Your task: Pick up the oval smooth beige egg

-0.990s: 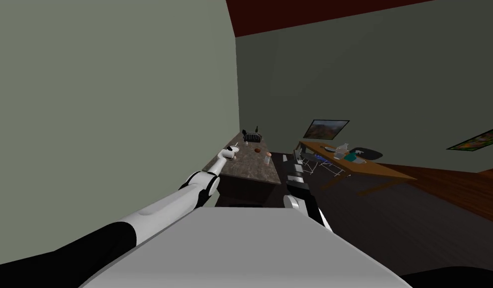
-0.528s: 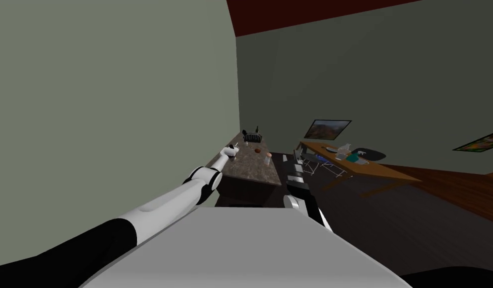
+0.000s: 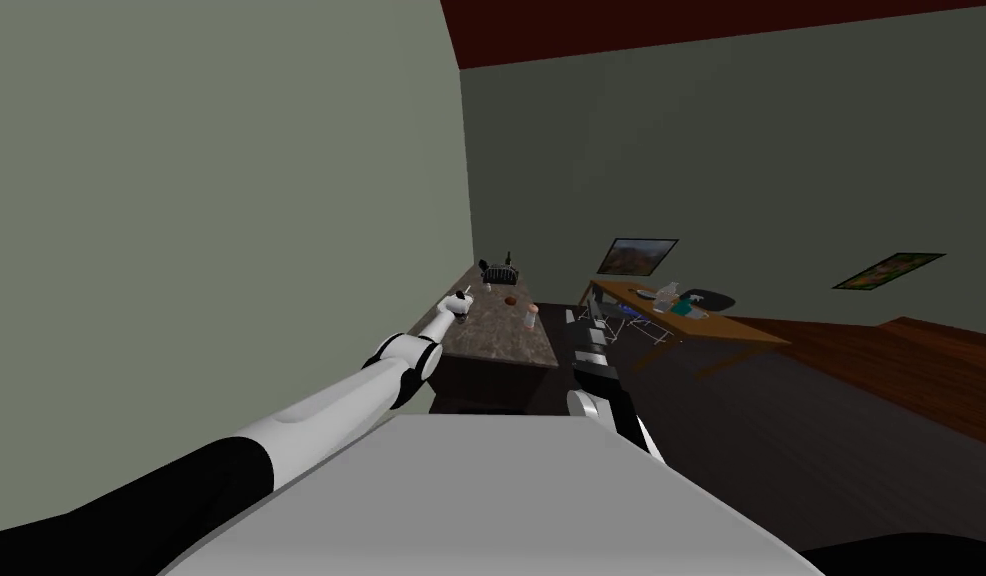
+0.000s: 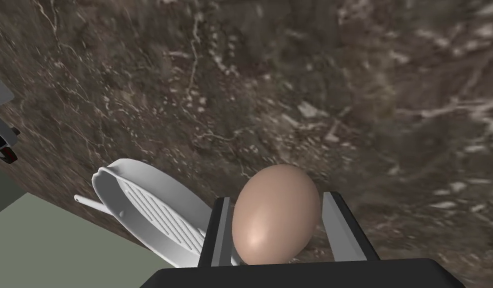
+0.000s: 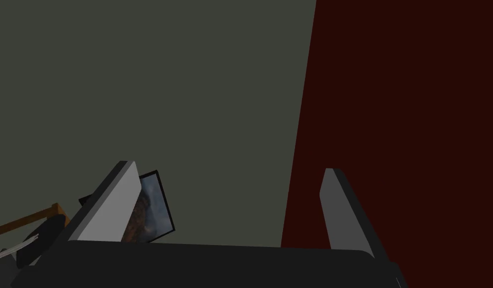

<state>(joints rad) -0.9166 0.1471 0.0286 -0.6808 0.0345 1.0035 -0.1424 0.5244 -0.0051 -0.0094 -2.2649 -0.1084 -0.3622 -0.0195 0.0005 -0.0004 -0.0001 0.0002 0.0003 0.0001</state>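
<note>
The long counter point(image 3: 501, 338) with a brown marbled stone top stands against the grey-green wall at about 12 o'clock from me. A wooden table point(image 3: 726, 328) stands further away at about 2 o'clock, well apart from the counter, with some small things on it (too small to name).

On the counter, close to its edge by the wall, lies a white ribbed pan point(image 4: 150, 215) with a thin handle. It is just beside the left gripper point(image 4: 279, 197).

The left arm reaches out to about 11 o'clock, and its gripper is above the near part of the counter. The two fingers point(image 4: 221, 230) press the sides of the egg point(image 4: 275, 215), so the gripper is closed on it. The egg is smooth and beige, with its narrower end pointing away from the gripper's body. I cannot tell if it touches the stone below.

The right gripper point(image 5: 229, 169) is at about 1 o'clock, low and near my body, and its fingers stand wide apart with nothing between them.

At the far end of the counter there is a dark rack point(image 3: 501, 272). Nearer is a small brown round thing point(image 3: 510, 300) and a little jar point(image 3: 529, 318).
</note>
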